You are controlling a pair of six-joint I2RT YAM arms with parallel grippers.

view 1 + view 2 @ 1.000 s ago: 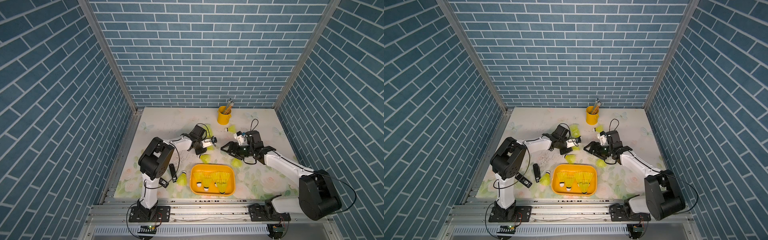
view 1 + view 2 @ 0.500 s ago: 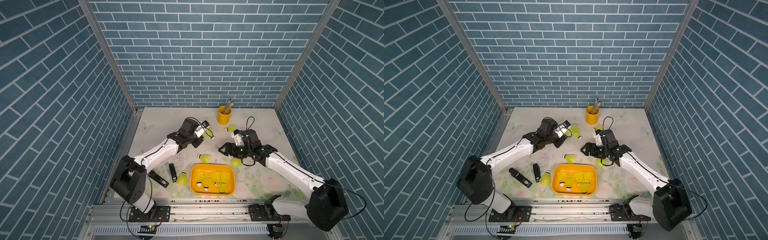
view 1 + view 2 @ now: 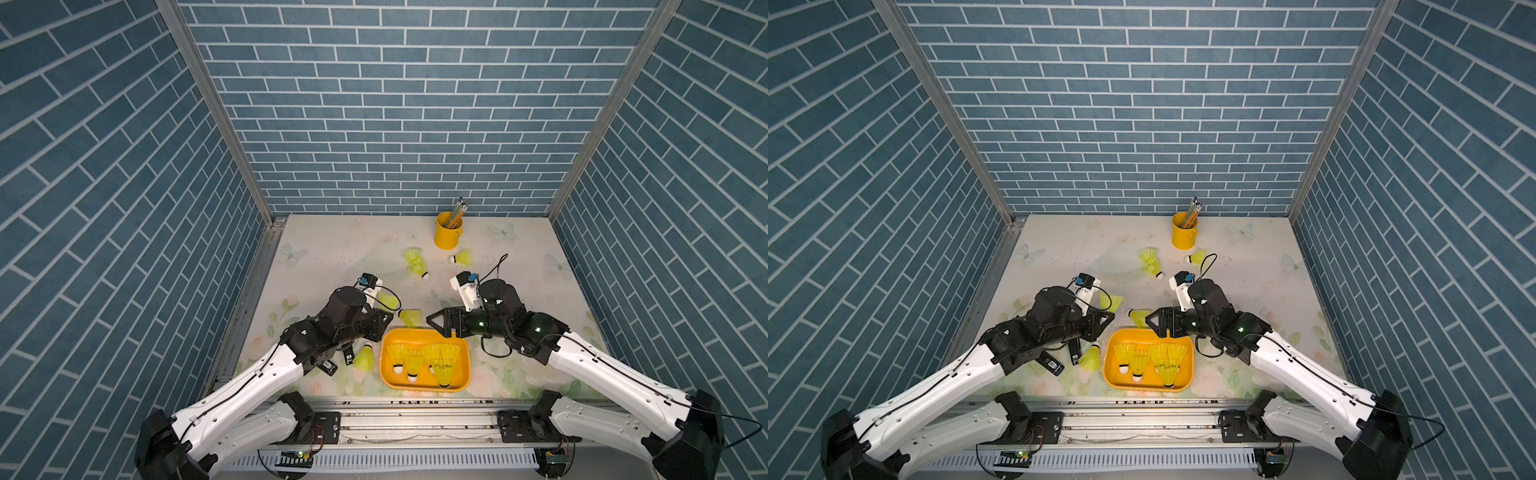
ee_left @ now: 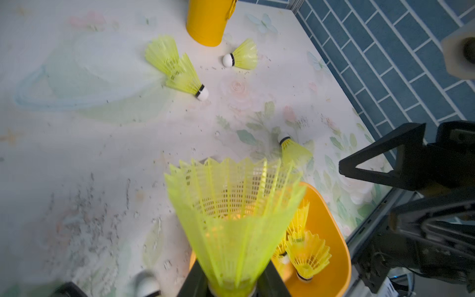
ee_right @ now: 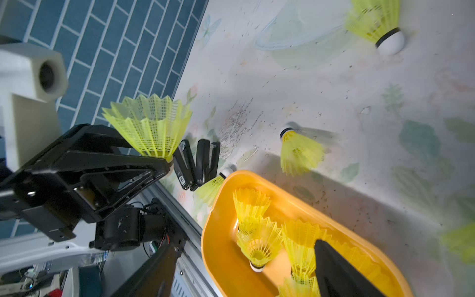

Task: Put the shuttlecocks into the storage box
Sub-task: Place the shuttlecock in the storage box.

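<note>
Swinging in, your left pincer [image 5: 168, 164] clamps a shuttlecock [image 5: 149, 126] beside the box [image 5: 216, 246], ready to drop; right pincer [image 3: 436, 327] hangs wide, empty.

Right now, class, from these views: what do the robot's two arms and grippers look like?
The left arm and right arm share white moulded shells, black joints and black cables along them. The left gripper and right gripper are black, with open-framed triangular fingers. A white camera block sits on each wrist; green lights glow on the right arm.

Lab test cell: brick-print walls [image 3: 395, 124], aluminium frame [image 3: 217, 108] (floral tabletop [image 3: 332, 257])
</note>
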